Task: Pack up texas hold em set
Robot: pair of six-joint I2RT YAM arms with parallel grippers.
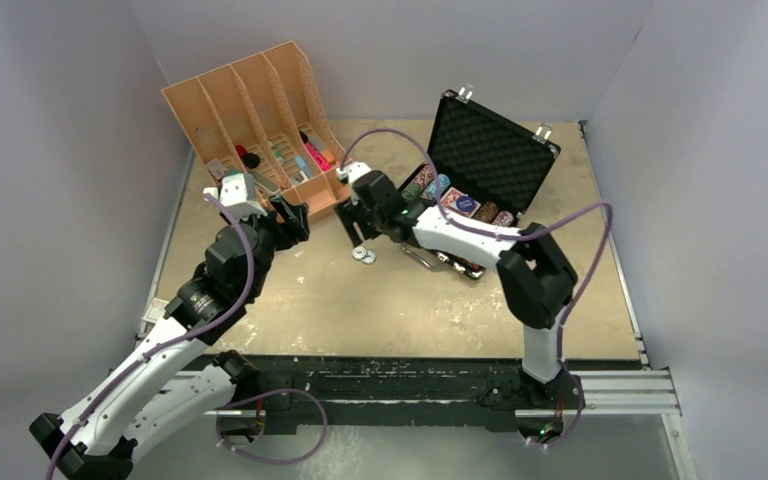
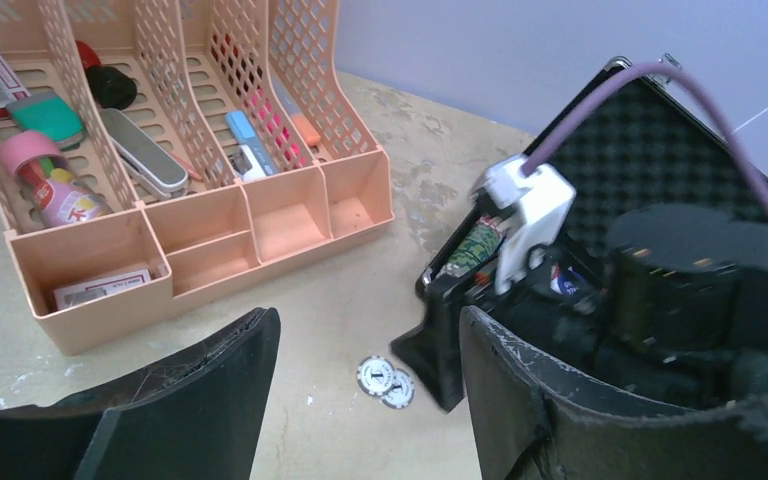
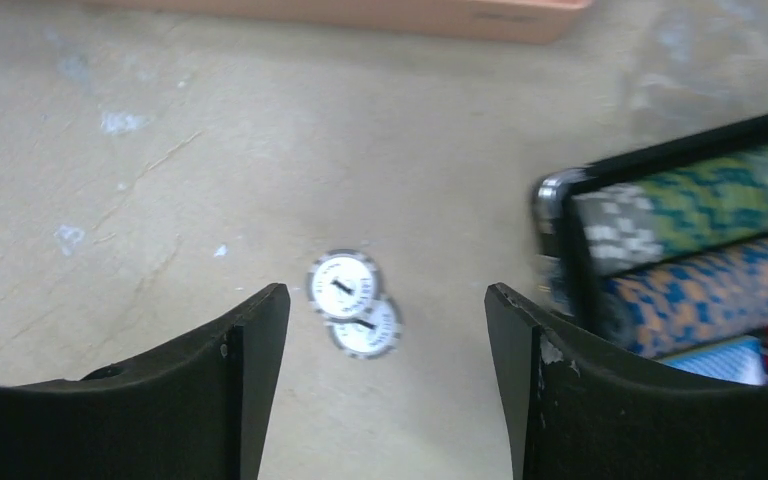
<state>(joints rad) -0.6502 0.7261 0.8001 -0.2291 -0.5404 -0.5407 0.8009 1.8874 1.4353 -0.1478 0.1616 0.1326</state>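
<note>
Briefcase (image 1: 492, 152), black with egg-crate foam in its raised lid, stands open at the far right of the desk (image 1: 390, 310), to the right of the orange organiser (image 1: 260, 105); rows of striped chips (image 1: 430, 188) and a blue card deck (image 1: 460, 203) lie in its base. Two white chips (image 1: 364, 255) lie loose on the desk just off its near left corner, apart from it, between it and the organiser. The top view gives the whole layout and the silver latches on the lid's upper edge, but there the right arm crosses the front of the base and hides part of it, and the loose pair is a pale speck. The right wrist view shows that the two white chips (image 3: 353, 303) overlap, each with a dark mark too blurred to read, and lie below the gap of the right jaws, which stand wide apart with nothing between them; the briefcase (image 3: 560, 240) and its green and orange-blue rows (image 3: 700, 230) are smeared and cut off at the right edge. The left wrist view shows the left jaws also spread wide and empty, the pair (image 2: 386, 381) beyond them, the organiser (image 2: 200, 210) with small oddments to the left, and the right arm's wrist covering most of the briefcase (image 2: 660, 140)
</note>
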